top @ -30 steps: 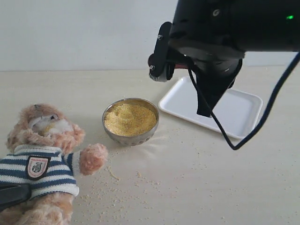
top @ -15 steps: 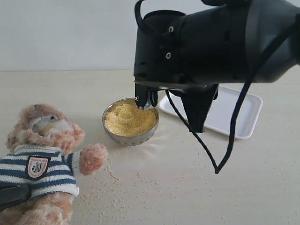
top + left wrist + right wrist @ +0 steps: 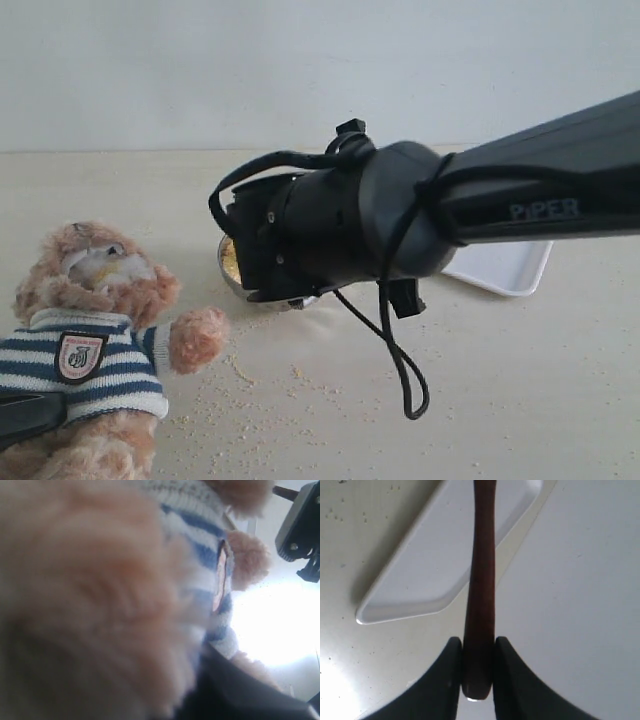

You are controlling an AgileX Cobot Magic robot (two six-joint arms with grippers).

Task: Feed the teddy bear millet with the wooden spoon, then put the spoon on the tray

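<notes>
over the tabletop [image 3: 500, 400] the spoon [image 3: 481, 580] is clamped lengthwise in the right pincer [image 3: 479, 652]; the bear [image 3: 95, 340] is found by the left pincer [image 3: 25, 418], state not discernible.

pale tabletop [image 3: 500, 400], plain light wall [image 3: 200, 70] behind; metal bowl [image 3: 230, 283] mostly hidden

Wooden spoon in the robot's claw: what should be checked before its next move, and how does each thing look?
1. Grip on the dark reddish-brown wooden spoon: ok, right claw clamps its handle.
2. Millet on the spoon: cannot tell, its bowl end is out of view.
3. Fluffy light-brown teddy bear: ok, face uncovered.
4. Small round metal bowl: cannot tell, the arm hides most of it.
5. Flat white rectangular tray: ok, visible part bare.
6. Tabletop: not ok, yellow grains scattered.
</notes>
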